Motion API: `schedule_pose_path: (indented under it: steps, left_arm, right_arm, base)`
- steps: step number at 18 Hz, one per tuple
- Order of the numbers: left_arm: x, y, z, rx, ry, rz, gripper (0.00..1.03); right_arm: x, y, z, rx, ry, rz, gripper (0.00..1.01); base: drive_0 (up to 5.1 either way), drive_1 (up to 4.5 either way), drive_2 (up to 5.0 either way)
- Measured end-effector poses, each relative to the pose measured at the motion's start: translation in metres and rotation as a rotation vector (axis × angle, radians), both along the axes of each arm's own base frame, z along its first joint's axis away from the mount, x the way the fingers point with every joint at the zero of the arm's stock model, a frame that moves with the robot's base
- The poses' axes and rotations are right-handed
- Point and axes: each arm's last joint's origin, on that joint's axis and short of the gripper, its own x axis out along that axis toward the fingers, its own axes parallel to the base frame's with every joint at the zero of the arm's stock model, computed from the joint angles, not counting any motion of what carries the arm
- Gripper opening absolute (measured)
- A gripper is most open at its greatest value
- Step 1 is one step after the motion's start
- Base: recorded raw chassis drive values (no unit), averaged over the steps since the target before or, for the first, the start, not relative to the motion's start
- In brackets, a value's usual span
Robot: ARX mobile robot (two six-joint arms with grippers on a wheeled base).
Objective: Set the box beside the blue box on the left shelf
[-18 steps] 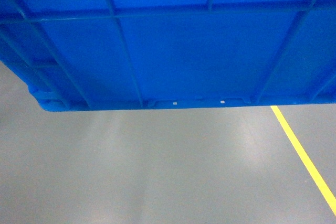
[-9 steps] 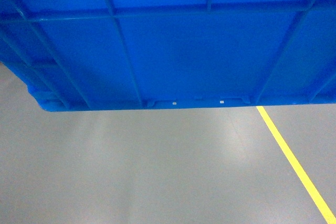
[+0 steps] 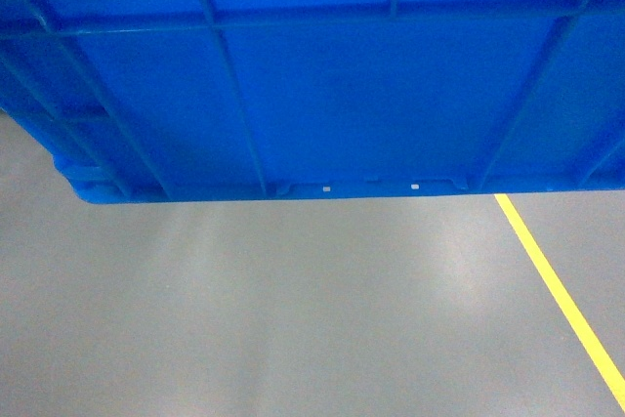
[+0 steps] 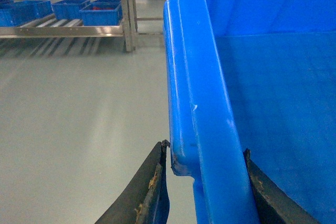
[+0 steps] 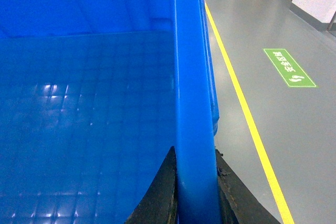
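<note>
Box [image 3: 322,85] is filling the top half of your head view, ribbed outer wall and notched bottom edge facing you, hanging clear above the grey floor [image 3: 293,319]. Its long axis is running left-right across that view, open side up. Head cam isn't showing you either gripper or any rack; only the wall, the floor and a yellow floor line [image 3: 562,300] coming out from under the box's right end.

Left wrist cam is giving you what head cam can't: left gripper [image 4: 205,182] is straddling the box's left rim, one dark finger [image 4: 149,192] outside the wall and one inside, jaws closed down on the rolled rim. Far beyond the box's left wall you're seeing the left shelf [image 4: 63,27], a grey metal roller rack, w/ several blue crates [image 4: 102,12] sitting on it. Can't tell what's in them.

Right wrist cam is showing the right gripper [image 5: 194,192] pinching the box's right rim the same way, fingers on both faces of the wall. Box interior looks bare there, just a gridded bottom w/ light glare. Outside that wall, the yellow line is passing and a green floor sign [image 5: 290,67] is lying beyond it.
</note>
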Motion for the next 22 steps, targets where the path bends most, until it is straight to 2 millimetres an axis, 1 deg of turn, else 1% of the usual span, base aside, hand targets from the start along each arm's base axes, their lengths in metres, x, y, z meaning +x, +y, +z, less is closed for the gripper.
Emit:
schedule_pose_path:
  steps: [22]
  left_arm:
    - [0.0, 0.0, -0.0006, 0.001, 0.006, 0.0, 0.32]
  right_arm:
    - [0.0002, 0.0001, -0.0005, -0.001, 0.004, 0.002, 0.1]
  base:
    - [0.0, 4.1, -4.0]
